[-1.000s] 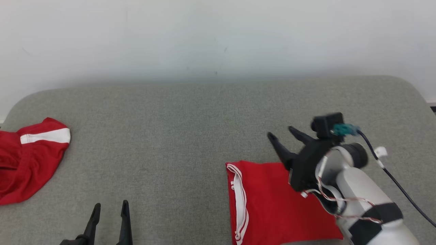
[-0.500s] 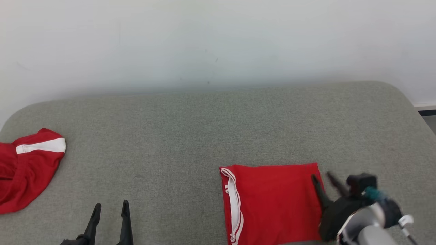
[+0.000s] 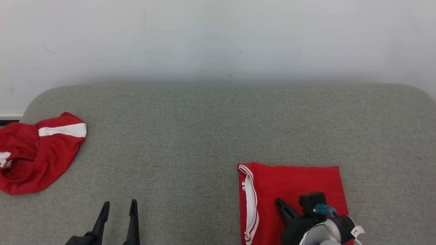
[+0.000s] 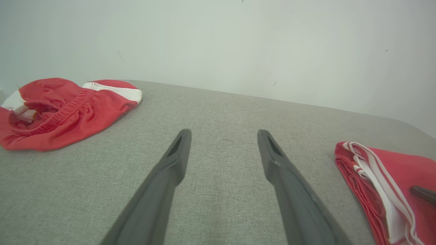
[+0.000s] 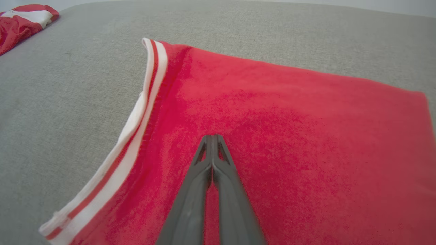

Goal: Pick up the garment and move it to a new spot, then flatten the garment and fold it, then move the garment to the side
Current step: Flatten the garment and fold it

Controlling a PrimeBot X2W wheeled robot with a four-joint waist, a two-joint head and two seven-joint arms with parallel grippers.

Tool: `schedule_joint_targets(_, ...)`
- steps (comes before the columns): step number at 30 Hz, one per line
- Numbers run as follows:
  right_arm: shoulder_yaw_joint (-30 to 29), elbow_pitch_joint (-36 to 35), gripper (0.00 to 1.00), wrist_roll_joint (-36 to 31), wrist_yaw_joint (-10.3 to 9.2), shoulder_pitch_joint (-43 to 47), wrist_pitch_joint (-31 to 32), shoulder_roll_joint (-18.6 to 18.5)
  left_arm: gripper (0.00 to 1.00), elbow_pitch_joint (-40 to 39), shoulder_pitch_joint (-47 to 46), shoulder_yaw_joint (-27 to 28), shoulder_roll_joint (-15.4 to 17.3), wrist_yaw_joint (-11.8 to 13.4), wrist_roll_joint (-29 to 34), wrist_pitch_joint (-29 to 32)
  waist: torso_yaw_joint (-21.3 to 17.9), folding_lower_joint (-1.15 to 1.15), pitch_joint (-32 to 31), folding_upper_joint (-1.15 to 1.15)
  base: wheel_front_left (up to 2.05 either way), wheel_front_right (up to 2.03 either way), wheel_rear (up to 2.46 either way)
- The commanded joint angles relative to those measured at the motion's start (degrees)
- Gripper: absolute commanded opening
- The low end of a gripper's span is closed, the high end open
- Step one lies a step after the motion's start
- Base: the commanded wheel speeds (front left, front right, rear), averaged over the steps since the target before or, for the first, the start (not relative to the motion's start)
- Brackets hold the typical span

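Lying flat at front-R of grey padded surface, folded red garment w/ white-striped edge facing L, R gripper over it, fingers pressed together, empty, L gripper fingers spread apart, empty, crumpled red garment far L.

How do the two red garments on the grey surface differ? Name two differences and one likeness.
The folded garment lies flat as a rectangle; the crumpled garment is a bunched heap. The folded garment sits on the robot's right, the crumpled garment at the far left. Both are red with white stripes.
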Motion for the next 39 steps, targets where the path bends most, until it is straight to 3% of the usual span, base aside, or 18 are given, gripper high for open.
schedule_joint_targets(1, 1.4, 0.62, 0.0, 1.33, -0.12, -0.76, -0.46, 0.11, 1.0, 0.22, -0.85, -0.25, 0.0, -0.15, 0.01, -0.09, 1.56, 0.0, 0.39, 0.0, 0.0, 0.0, 0.0)
schedule_joint_targets(10, 13.03, 3.48, 0.0, 10.61, -0.13, -3.73, -0.68, 0.11, 1.0, 1.11, -0.31, -0.83, 0.01, -0.56, 0.2, -0.09, 4.54, 0.0, -0.26, 0.0, 0.0, 0.0, 0.0)
schedule_joint_targets(19, 19.75, 1.08, 0.0, 20.87, -0.12, -7.69, -2.7, 0.12, 1.0, 0.98, 0.68, 0.4, 0.0, -0.46, 0.31, -0.08, 3.48, 0.0, -0.71, 0.0, 0.0, 0.0, 0.0)
schedule_joint_targets(23, 19.04, -0.13, 0.0, 22.59, -0.12, -9.7, -5.94, 0.09, 1.0, 0.84, 0.57, 1.28, 0.01, -0.21, 0.07, -0.08, 1.71, 0.0, -1.22, 0.0, 0.0, 0.0, 0.0)
schedule_joint_targets(29, 13.59, -0.07, 0.0, 17.57, -0.13, -11.46, -9.63, -0.96, 1.0, 0.05, -0.22, 2.83, 0.0, 0.02, -0.19, -0.05, -1.65, 0.0, -1.88, 0.0, 0.0, 0.0, 0.0)
schedule_joint_targets(30, 12.31, -0.45, 0.07, 16.54, -0.13, -11.23, -9.94, -1.82, 1.0, -0.05, -0.31, 2.98, 0.01, 0.02, -0.21, -0.05, -2.11, 0.0, -1.99, 0.0, 0.0, 0.0, 0.0)
schedule_joint_targets(31, 11.07, -0.99, 0.23, 15.57, -0.12, -10.88, -10.09, -2.68, 1.0, -0.15, -0.37, 3.27, 0.01, 0.06, -0.23, -0.05, -2.63, 0.0, -2.11, 0.0, 0.0, 0.0, 0.0)
schedule_joint_targets(34, 6.49, -3.25, 0.85, 12.91, -0.13, -9.17, -10.1, -4.95, 1.0, -0.3, -0.34, 3.74, 0.01, 0.34, -0.39, -0.05, -4.06, 0.0, -2.35, 0.0, 0.0, 0.0, 0.0)
schedule_joint_targets(37, 1.89, -7.24, 1.0, 10.95, -0.13, -7.41, -9.56, -7.22, 1.0, -0.64, -0.23, 4.47, 0.01, 0.44, -0.72, -0.05, -5.5, 0.0, -2.25, 0.0, 0.0, 0.0, 0.0)
schedule_joint_targets(39, -0.96, -9.77, 1.0, 9.68, -0.13, -5.43, -8.71, -8.89, 1.0, -0.8, -0.56, 4.87, 0.0, 0.38, -0.96, -0.05, -6.18, 0.0, -2.1, 0.0, 0.0, 0.0, 0.0)
